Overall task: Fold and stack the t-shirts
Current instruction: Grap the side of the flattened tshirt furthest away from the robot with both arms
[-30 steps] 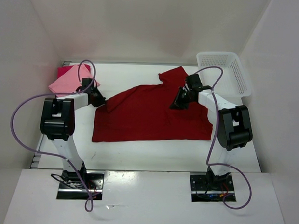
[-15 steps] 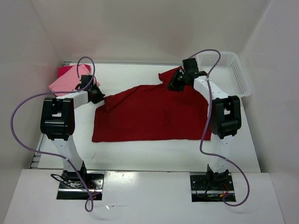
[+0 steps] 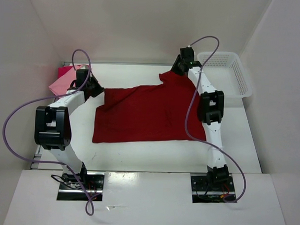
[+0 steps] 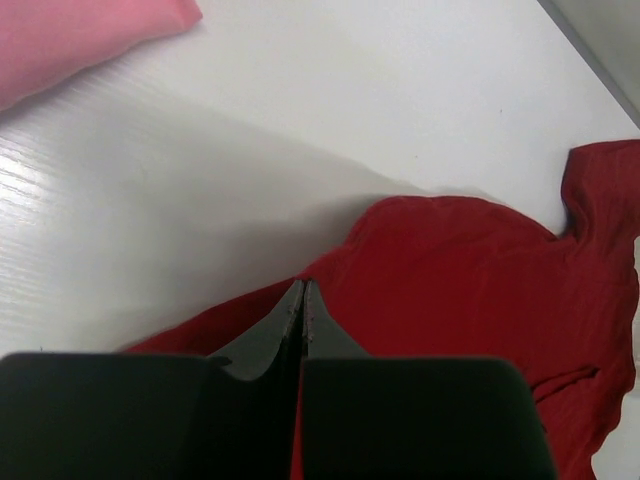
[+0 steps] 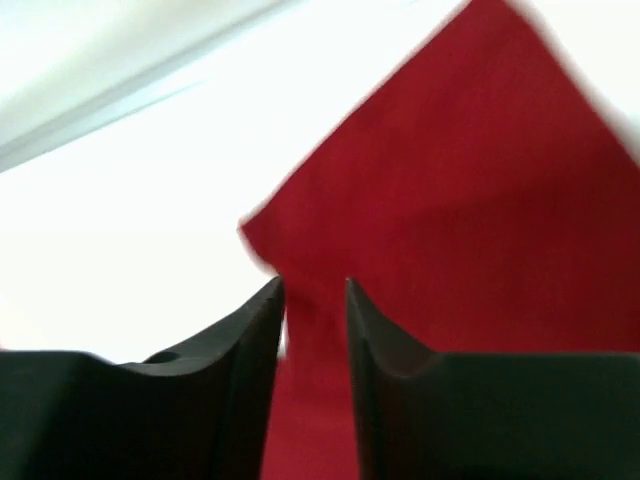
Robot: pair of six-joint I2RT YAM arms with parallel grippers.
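The dark crimson t-shirt (image 3: 150, 115) lies spread out flat in the middle of the table. My left gripper (image 3: 95, 89) is at its far left corner, shut on the cloth edge; in the left wrist view the jaws (image 4: 303, 286) are pressed together over the crimson cloth (image 4: 470, 280). My right gripper (image 3: 177, 67) hovers at the shirt's far sleeve, jaws slightly apart, with blurred crimson cloth (image 5: 470, 200) under the gap (image 5: 314, 290). The light pink t-shirt (image 3: 60, 82) lies folded at the far left on the magenta-red one (image 3: 65, 70).
A white lattice basket (image 3: 236, 80) stands at the far right. White walls enclose the table on three sides. The pink shirt's corner (image 4: 70, 40) shows at the top left of the left wrist view.
My right gripper has moved from the shirt's middle right to its far sleeve. My left gripper has moved up, pulling the shirt's left corner with it.
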